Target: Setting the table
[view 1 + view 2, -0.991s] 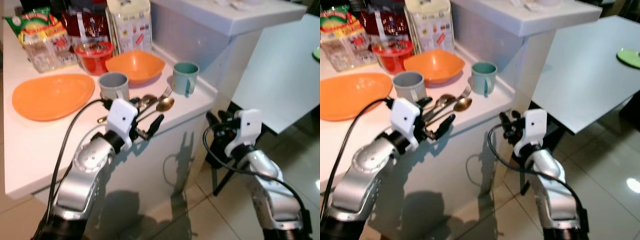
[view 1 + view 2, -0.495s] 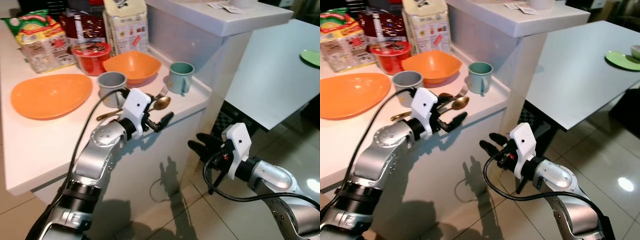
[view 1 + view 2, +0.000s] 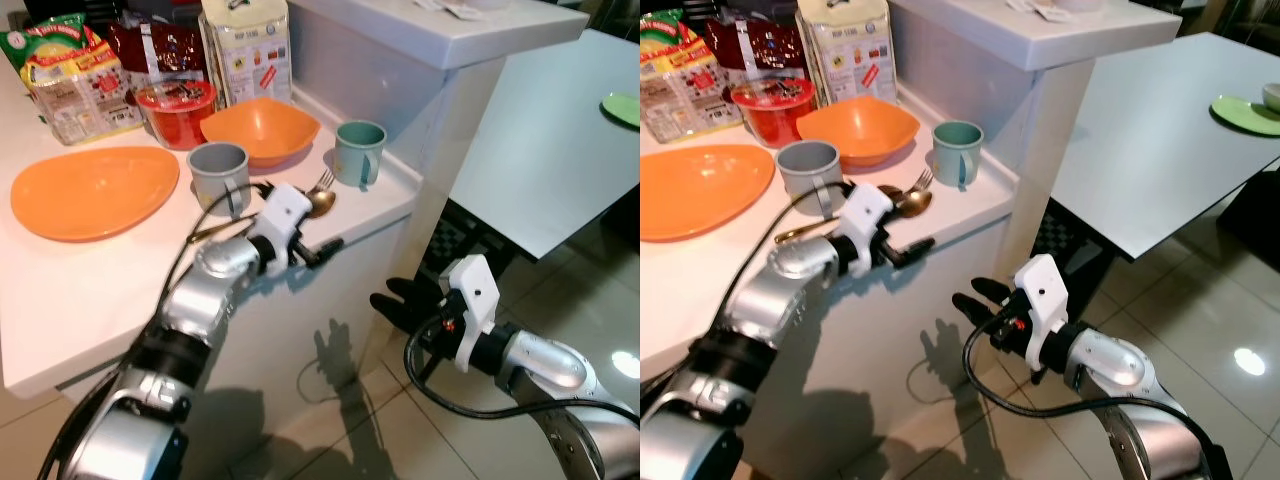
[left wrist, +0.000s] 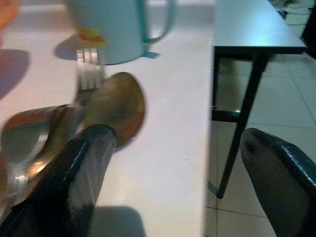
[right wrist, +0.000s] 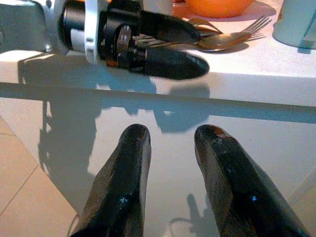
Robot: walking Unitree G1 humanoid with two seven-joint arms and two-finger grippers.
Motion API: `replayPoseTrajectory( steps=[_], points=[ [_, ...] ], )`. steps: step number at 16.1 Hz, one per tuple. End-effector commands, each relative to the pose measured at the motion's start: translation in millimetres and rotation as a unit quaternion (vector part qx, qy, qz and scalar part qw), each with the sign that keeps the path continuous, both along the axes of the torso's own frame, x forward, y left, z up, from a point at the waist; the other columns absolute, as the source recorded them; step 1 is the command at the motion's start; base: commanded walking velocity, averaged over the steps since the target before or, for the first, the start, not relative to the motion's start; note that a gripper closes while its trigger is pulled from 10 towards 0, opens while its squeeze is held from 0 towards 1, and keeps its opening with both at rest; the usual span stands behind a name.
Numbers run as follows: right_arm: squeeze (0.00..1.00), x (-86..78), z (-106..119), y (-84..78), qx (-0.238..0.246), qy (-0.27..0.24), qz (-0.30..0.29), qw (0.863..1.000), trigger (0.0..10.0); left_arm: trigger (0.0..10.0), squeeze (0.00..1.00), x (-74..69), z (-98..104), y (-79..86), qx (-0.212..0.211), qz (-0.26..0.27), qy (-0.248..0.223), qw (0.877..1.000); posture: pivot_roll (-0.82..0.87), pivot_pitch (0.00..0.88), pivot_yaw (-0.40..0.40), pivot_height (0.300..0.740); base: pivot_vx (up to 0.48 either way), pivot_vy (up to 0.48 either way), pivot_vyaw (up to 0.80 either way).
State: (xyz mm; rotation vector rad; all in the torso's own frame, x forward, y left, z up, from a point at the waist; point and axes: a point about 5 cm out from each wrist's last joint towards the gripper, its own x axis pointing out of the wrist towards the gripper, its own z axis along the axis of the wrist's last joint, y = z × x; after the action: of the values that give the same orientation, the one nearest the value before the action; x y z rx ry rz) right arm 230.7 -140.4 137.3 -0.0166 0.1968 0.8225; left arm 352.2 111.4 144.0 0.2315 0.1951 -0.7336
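Note:
On the white counter (image 3: 70, 300) lie an orange plate (image 3: 95, 190), an orange bowl (image 3: 262, 130), a grey mug (image 3: 218, 172) and a teal mug (image 3: 358, 152). A gold spoon (image 3: 320, 203) and a fork (image 3: 323, 180) lie between the mugs, near the counter's front edge. My left gripper (image 3: 306, 232) is open and low over the counter edge. One finger is by the spoon (image 4: 116, 106) and the other is out past the edge. My right gripper (image 3: 393, 298) is open and holds nothing, below counter height in front of the cabinet, pointing at the left gripper.
A red tub (image 3: 175, 108) and food packs (image 3: 75, 75) stand at the counter's back. A raised white ledge (image 3: 440, 35) borders the counter on the right. Beyond it is a grey table (image 3: 540, 170) with a green plate (image 3: 622, 108). The floor is tiled.
My left gripper has reached further forward to the spoon. My right arm has moved and turned below the counter's edge and now points left.

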Motion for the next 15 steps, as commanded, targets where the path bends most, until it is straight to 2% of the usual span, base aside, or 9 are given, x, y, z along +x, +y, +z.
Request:
replayPoseTrajectory(
  steps=[1, 5, 6, 7, 8, 9, 11, 12, 15],
  points=[
    [0.0, -0.7, 3, -3.3, -0.003, -0.002, -0.002, 1.0, 10.0, 10.0, 0.0, 4.2, 6, 1.4, -0.01, 0.006, -0.006, 1.0, 0.01, 0.0, -0.033, 0.74, 0.0, 0.0, 0.0],
    [0.0, -0.9, 2, -4.7, -0.005, 0.003, -0.004, 1.0, 10.0, 10.0, 0.0, 4.6, 12, 4.2, -0.036, 0.0, -0.005, 0.999, 0.01, 0.0, -0.034, 0.74, 0.0, 0.0, 0.0],
    [0.0, -0.8, 2, -4.7, -0.005, 0.004, -0.004, 1.0, 10.0, 7.9, 0.0, 4.1, 12, 4.5, -0.035, -0.004, -0.005, 0.999, 0.01, 0.0, -0.034, 0.74, 0.0, 0.0, 0.0],
    [0.0, -0.7, 2, -4.6, -0.004, 0.004, -0.004, 1.0, 10.0, 1.4, 0.0, 4.2, 11, 4.9, -0.032, -0.004, -0.003, 0.999, 0.02, 0.0, -0.035, 0.74, 0.0, 0.0, 0.0],
    [0.0, -0.5, 1, -4.3, -0.004, 0.004, -0.003, 1.0, 10.0, 0.0, 0.0, 4.8, 9, 6.2, -0.025, -0.002, 0.001, 1.0, 0.02, 0.0, -0.034, 0.74, 0.0, 0.0, 0.0],
    [0.0, -0.4, 1, -4.2, -0.004, 0.004, -0.003, 1.0, 10.0, 0.0, 0.0, 5.3, 8, 7.0, -0.021, 0.001, 0.004, 1.0, 0.02, 0.0, -0.034, 0.74, 0.0, 0.0, 0.0],
    [0.0, -0.2, 1, -4.2, -0.005, 0.005, -0.003, 1.0, 10.0, 8.1, 0.0, 7.5, 5, 10.2, -0.007, 0.01, 0.01, 1.0, 0.02, 0.0, -0.034, 0.74, 0.0, 0.0, 0.0],
    [0.0, 0.0, 1, -4.3, -0.005, 0.005, -0.003, 1.0, 10.0, 5.7, 0.0, 8.7, 4, 12.7, 0.007, 0.016, 0.015, 1.0, 0.01, 0.0, -0.034, 0.74, 0.0, 0.0, 0.0],
    [0.0, 0.1, 1, -4.4, -0.006, 0.006, -0.001, 1.0, 10.0, 6.3, 0.0, 9.9, 1, 16.2, 0.032, 0.023, 0.022, 0.999, 0.01, 0.0, -0.034, 0.74, 0.0, 0.0, 0.0]
  ],
)
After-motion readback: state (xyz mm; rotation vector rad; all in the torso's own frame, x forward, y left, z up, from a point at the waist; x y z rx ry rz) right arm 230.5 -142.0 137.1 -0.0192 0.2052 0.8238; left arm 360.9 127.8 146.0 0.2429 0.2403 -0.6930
